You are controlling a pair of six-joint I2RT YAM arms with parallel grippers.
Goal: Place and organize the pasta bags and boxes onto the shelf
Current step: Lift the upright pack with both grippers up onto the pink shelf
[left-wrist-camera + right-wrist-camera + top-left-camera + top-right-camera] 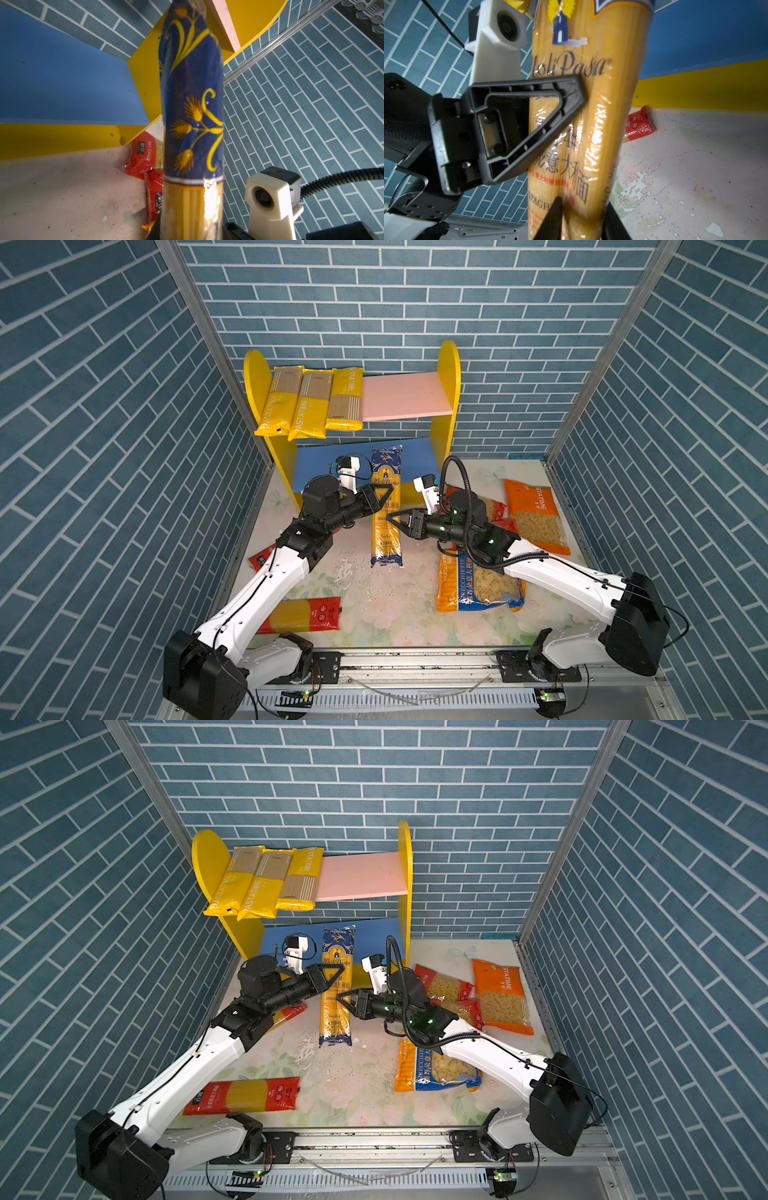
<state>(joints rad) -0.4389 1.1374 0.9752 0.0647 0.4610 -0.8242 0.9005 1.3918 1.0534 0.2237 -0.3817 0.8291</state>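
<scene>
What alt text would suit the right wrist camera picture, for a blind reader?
A long clear-plastic spaghetti pack with dark blue ends is gripped from the side by the left gripper, with the black fingertips of the right gripper flanking it nearest the camera. Behind is the blue-and-yellow shelf, and a red pack lies on the pale table.

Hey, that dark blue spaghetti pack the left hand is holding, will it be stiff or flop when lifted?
Probably stiff: the dark blue spaghetti pack looks straight in the left hand. Its glossy film may slip.
</scene>
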